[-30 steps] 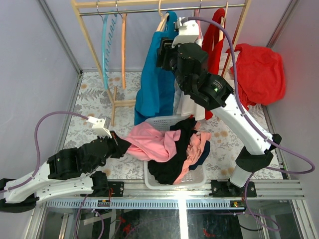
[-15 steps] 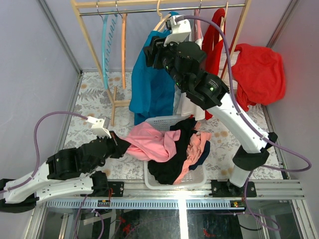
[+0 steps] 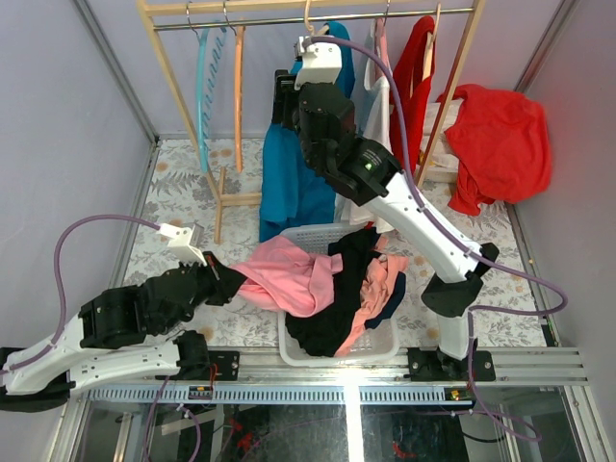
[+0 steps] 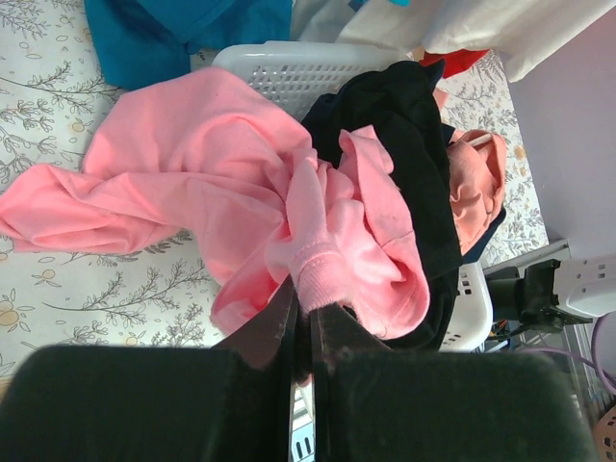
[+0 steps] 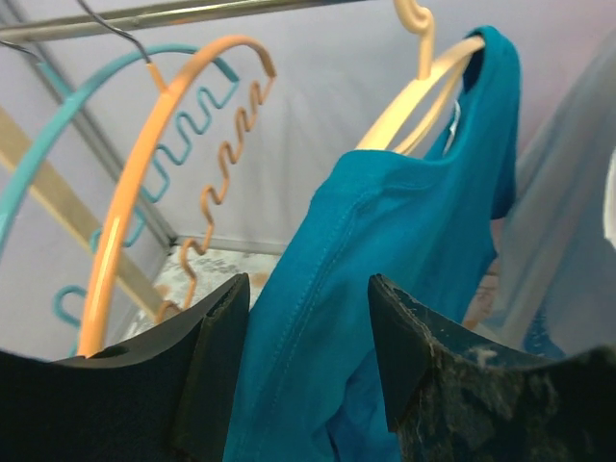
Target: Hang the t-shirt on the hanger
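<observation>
Left gripper (image 4: 304,310) is pinched tight on a ribbed edge of the pink t-shirt (image 4: 212,183), which spills from the white basket (image 4: 289,72) onto the table; its wrist view and the top view show that grip. Right gripper (image 5: 308,298) faces the blue shirt (image 5: 404,241); its own camera alone shows the jaws parted, the orange hanger (image 5: 130,192) hanging just to their left

Walls (image 3: 58,115): plain pale lilac-grey panels on three sides, with metal corner posts (image 3: 117,67). Tabletop (image 3: 173,192): white cloth with a grey-and-yellow floral print, running under the left gripper (image 3: 217,272) and out beyond it. Wooden rack (image 5: 58,190) with a metal rail (image 5: 192,15) stands at the far wall, the rail above and ahead of the right gripper (image 5: 308,289). Aluminium rail (image 3: 539,361) along the near edge. Light even, shadows soft.
</observation>
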Controlling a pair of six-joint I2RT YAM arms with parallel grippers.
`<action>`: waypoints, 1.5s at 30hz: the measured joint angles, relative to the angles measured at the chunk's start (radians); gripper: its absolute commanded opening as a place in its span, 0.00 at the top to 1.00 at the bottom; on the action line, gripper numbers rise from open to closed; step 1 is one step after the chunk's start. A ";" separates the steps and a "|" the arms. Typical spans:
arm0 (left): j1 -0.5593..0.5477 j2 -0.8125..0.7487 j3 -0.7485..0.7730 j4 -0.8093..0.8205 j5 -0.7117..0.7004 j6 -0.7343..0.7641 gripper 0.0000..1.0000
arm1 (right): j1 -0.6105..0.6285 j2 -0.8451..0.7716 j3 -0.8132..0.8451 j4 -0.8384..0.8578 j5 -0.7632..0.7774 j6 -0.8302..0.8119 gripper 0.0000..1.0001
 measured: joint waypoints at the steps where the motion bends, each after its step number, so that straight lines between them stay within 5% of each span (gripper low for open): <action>1: 0.000 0.000 0.001 -0.003 0.000 0.000 1.00 | 0.000 0.008 0.003 -0.002 0.024 -0.007 0.40; 6: 0.000 0.000 0.005 -0.013 0.000 0.000 1.00 | 0.003 0.020 0.004 -0.009 0.113 -0.037 0.47; 13: 0.000 0.016 0.013 -0.016 0.000 0.000 1.00 | -0.002 -0.015 -0.041 -0.007 0.178 -0.066 0.74; 23: 0.000 0.029 0.019 -0.016 0.001 0.000 1.00 | -0.055 -0.116 -0.111 -0.035 0.171 -0.042 0.90; 36: 0.000 0.032 0.019 -0.016 0.001 0.000 1.00 | -0.102 -0.193 -0.182 -0.051 0.175 -0.055 0.89; 45: 0.000 0.032 0.019 -0.016 0.001 0.000 1.00 | -0.136 -0.267 -0.239 -0.073 0.114 -0.051 0.45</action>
